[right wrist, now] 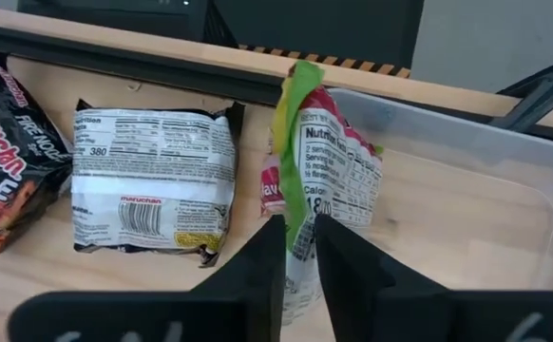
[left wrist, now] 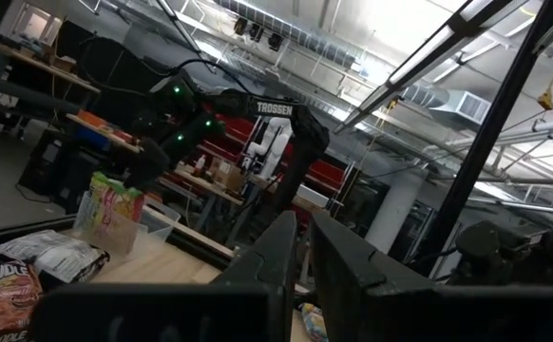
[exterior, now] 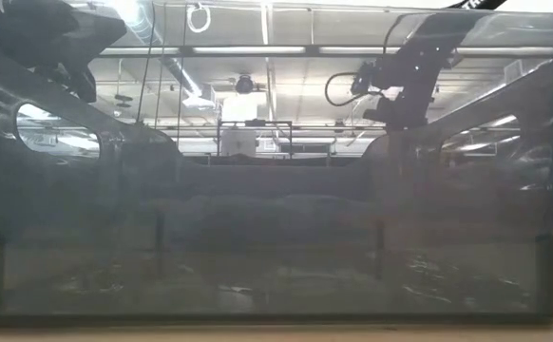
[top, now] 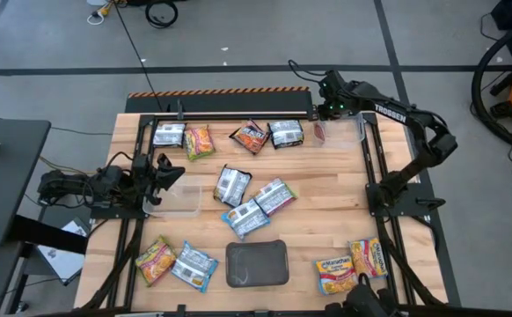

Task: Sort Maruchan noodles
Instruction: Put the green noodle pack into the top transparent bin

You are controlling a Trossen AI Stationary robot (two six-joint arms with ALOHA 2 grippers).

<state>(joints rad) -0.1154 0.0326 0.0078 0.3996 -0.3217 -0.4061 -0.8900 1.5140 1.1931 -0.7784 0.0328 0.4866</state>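
Several Maruchan noodle packets lie flat on the wooden table (top: 326,202): a far row (top: 198,141), a middle cluster (top: 254,204), and pairs at the near left (top: 175,261) and near right (top: 353,267). My right gripper (right wrist: 298,249) is at the far right and is opening around a green-and-pink packet (right wrist: 329,176). The packet is at the left wall of a clear tub (right wrist: 457,204). My left gripper (top: 162,172) waits, shut, at the table's left, by a second clear tub (top: 175,195). My right gripper parts its two fingers around the green-and-pink packet at one end (right wrist: 297,220). It comes from above, slanting toward the far edge. The packet hangs below the fingers (left wrist: 113,204), its printed back in view of the wrist camera. I cannot tell whether its lower end touches the tub.
A dark grey tray (top: 257,264) sits at the near middle, and its wall (exterior: 276,247) blocks most of the low view. A silver-backed packet (right wrist: 153,180) and a dark red one (right wrist: 6,161) lie just left of the far tub. Black frame rails run along the table's edges.
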